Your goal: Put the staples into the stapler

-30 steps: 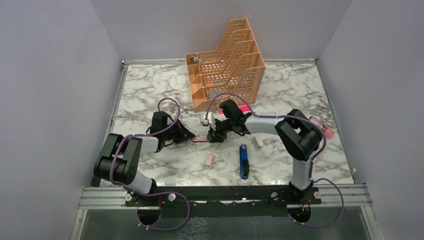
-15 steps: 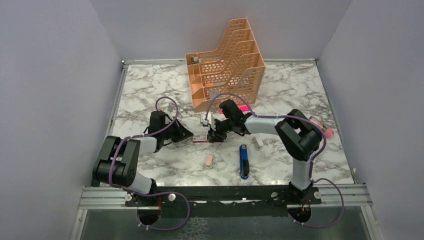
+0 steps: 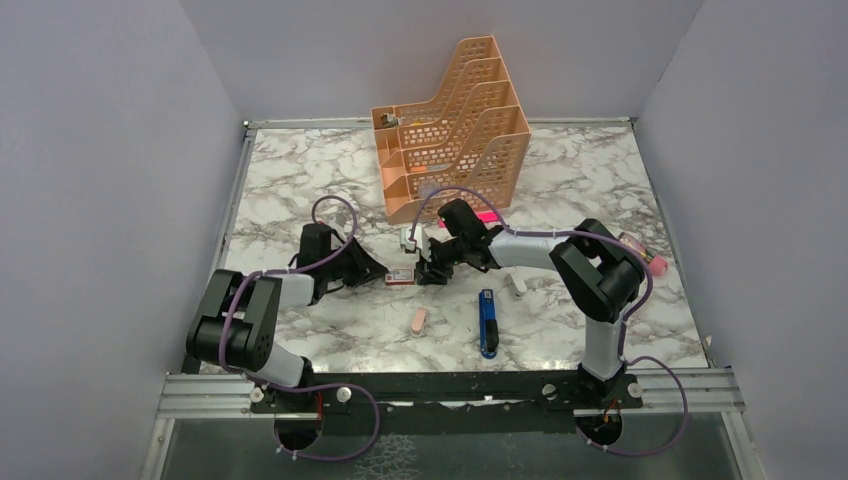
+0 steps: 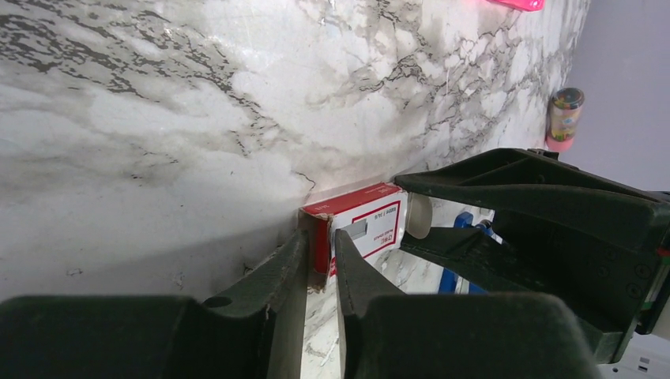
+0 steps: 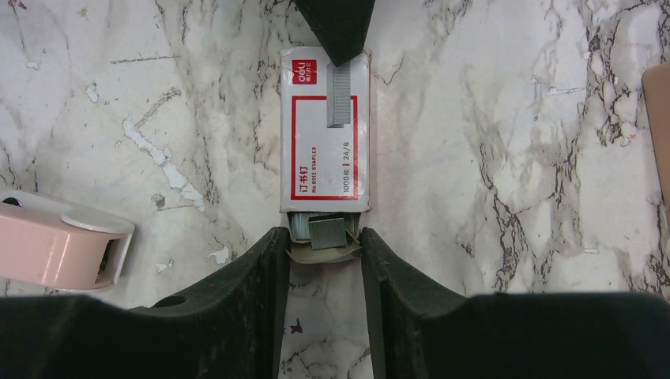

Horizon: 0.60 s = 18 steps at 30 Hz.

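The staples box (image 3: 400,277), white with a red label, lies on the marble table between my two grippers. My left gripper (image 3: 380,272) is nearly shut at its left end; in the left wrist view the fingers (image 4: 322,264) are at the red end of the box (image 4: 367,223). My right gripper (image 3: 427,272) grips the grey-blue inner tray (image 5: 324,234), which sticks a little out of the box (image 5: 324,130); both fingers touch the tray's sides. The blue stapler (image 3: 487,322) lies closed on the table, near and right of the box, apart from both grippers.
An orange file organizer (image 3: 450,130) stands at the back. A bright-pink bar (image 3: 487,216) lies before it. A peach-pink piece (image 3: 419,320) lies left of the stapler. A pink-and-white tape dispenser (image 5: 63,246) sits close beside my right gripper. A small bottle (image 3: 640,255) is at the right edge.
My left arm has shifted slightly to the left. The box and my right gripper stay almost where they were.
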{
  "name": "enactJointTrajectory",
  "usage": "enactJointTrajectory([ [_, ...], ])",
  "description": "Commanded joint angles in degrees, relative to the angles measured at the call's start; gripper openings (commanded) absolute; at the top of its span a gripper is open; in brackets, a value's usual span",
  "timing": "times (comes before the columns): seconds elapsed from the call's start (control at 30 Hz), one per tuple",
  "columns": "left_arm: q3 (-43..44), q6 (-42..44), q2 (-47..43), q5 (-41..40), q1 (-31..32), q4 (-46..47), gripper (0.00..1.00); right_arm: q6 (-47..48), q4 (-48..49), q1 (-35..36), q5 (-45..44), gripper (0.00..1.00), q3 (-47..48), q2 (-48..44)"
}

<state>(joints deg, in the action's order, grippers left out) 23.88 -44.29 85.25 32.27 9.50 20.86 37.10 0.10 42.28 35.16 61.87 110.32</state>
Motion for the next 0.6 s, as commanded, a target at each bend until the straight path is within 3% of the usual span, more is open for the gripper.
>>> enactJointTrajectory([
  [0.0,-0.32,0.73,0.38,2.0,0.41,0.76,0.16,0.95,-0.58,0.08,-3.25,0.41,0.01,-0.28],
  [0.33,0.16,0.79,2.01,2.2,0.87,0.83,0.01,0.59,-0.62,0.08,-3.01,0.41,0.12,-0.13],
  [0.57,1.29,3.14,-3.51,-5.33,0.45,-4.6,0.0,0.12,-0.58,0.08,-4.63,0.35,-0.25,-0.54],
])
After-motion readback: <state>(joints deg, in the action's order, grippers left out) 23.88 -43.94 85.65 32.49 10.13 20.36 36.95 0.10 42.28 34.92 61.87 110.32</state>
